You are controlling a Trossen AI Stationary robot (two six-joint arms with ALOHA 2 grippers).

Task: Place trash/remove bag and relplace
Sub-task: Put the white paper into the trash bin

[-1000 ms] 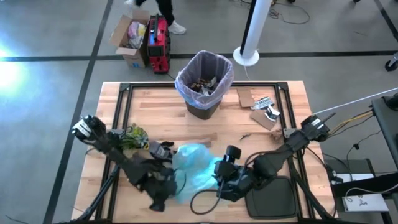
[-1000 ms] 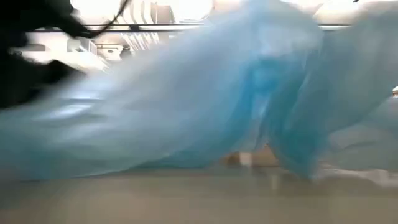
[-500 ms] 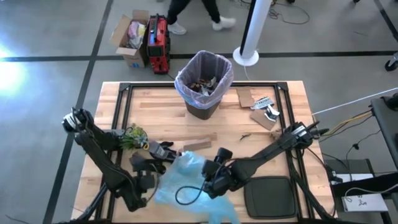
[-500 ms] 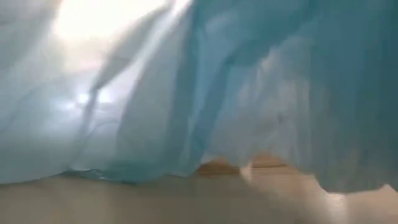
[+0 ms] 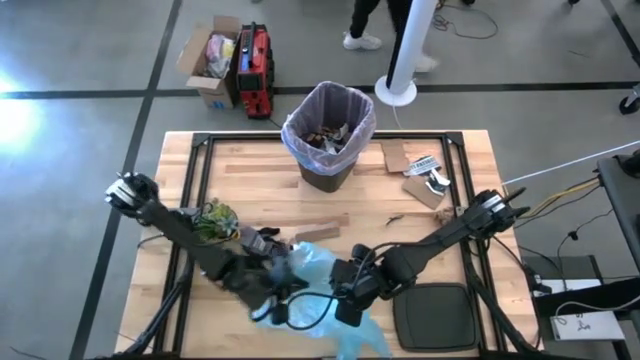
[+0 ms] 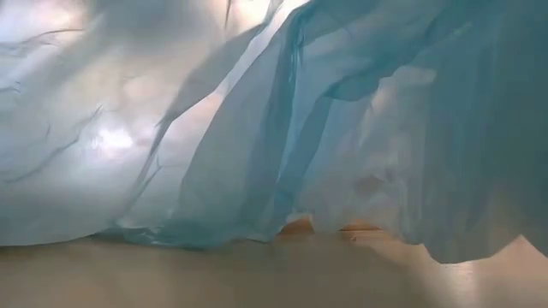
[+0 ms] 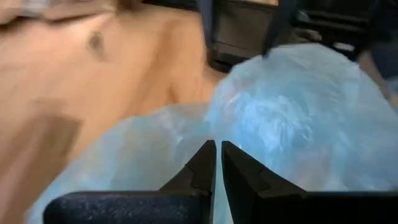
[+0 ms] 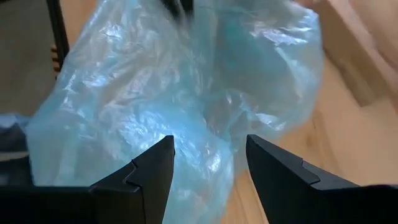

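Observation:
The light blue bag [image 5: 315, 268] lies bunched at the table's near edge and fills the low view [image 6: 257, 128], its lower edge raised off the wood. My left gripper [image 5: 272, 298] is shut at the bag's left part [image 7: 217, 149]. My right gripper [image 5: 345, 305] hangs open over the bag's right part [image 8: 208, 146], fingers apart above the plastic [image 8: 174, 81]. The pink-lavender bag [image 5: 300, 130] lines the bin at the far edge, with trash [image 5: 325, 132] inside. More trash, cardboard and a white wrapper [image 5: 420, 168], lies far right. My left gripper has its two fingers [image 7: 205, 163] closed against the light blue bag's crumpled plastic [image 7: 261, 118], coming at it slanting from the left. The spot between the fingertips is hidden by the fingers themselves. In the low view the bag hangs slack from above.
A cardboard strip [image 5: 320, 232], black gloves [image 5: 258, 240] and a green bundle [image 5: 215, 220] lie just beyond the blue bag. A black pad [image 5: 435, 318] sits at the near right corner. A cardboard box and red case stand on the floor beyond the far left corner.
The light blue bag has been dragged toward the near edge, bunched up, and part now hangs over that edge; in the low view it has risen to fill the picture. My left gripper swung left, then back right onto the bag. My right gripper moved down and slightly nearer.

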